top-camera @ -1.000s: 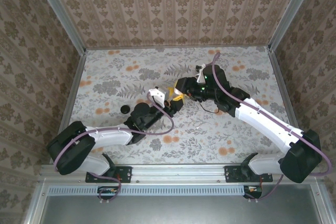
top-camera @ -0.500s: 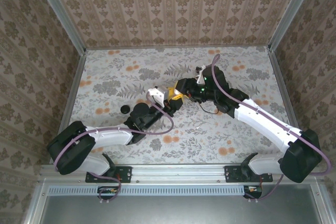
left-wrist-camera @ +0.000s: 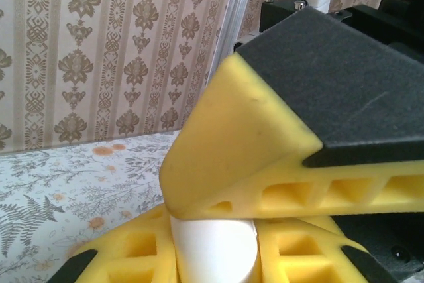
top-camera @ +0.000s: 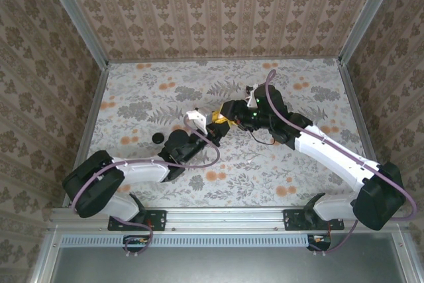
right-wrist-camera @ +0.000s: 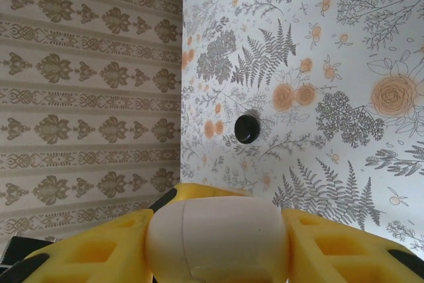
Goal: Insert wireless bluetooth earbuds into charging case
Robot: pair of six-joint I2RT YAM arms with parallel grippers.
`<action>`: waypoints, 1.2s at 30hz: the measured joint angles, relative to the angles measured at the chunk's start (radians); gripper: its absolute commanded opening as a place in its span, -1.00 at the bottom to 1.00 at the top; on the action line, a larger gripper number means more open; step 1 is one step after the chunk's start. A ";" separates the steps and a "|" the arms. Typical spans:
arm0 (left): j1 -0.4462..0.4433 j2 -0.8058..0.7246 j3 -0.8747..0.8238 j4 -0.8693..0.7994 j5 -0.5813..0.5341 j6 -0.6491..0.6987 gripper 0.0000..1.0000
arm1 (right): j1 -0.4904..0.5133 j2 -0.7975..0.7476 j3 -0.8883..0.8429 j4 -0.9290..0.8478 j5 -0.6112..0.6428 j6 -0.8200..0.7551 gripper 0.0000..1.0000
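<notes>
the charging case [right-wrist-camera: 215,236] is up off the table, right where my two arms meet over the middle of the floral table [top-camera: 285,177]. on the right wrist camera i see it as a glossy white rounded box with a thin seam across it, sitting between the right gripper [right-wrist-camera: 217,226] and its yellow fingers [right-wrist-camera: 93,250], which press on it from both sides. on the left wrist camera the same white case [left-wrist-camera: 212,250] sits between the left gripper [left-wrist-camera: 213,246] fingers [left-wrist-camera: 132,256], flush against both of them, so i read that one as clamped on it too. one of the right gripper's yellow fingers crosses just above it. a round black puck-like thing lies alone on the table, well apart, to the left of the left arm [top-camera: 139,170]. patterned wallpaper [top-camera: 218,11] surrounds the table.
</notes>
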 measured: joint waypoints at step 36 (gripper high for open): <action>0.301 -0.394 0.291 -1.131 0.897 0.358 -0.92 | -0.024 -0.048 0.259 -0.376 -0.421 -0.836 0.37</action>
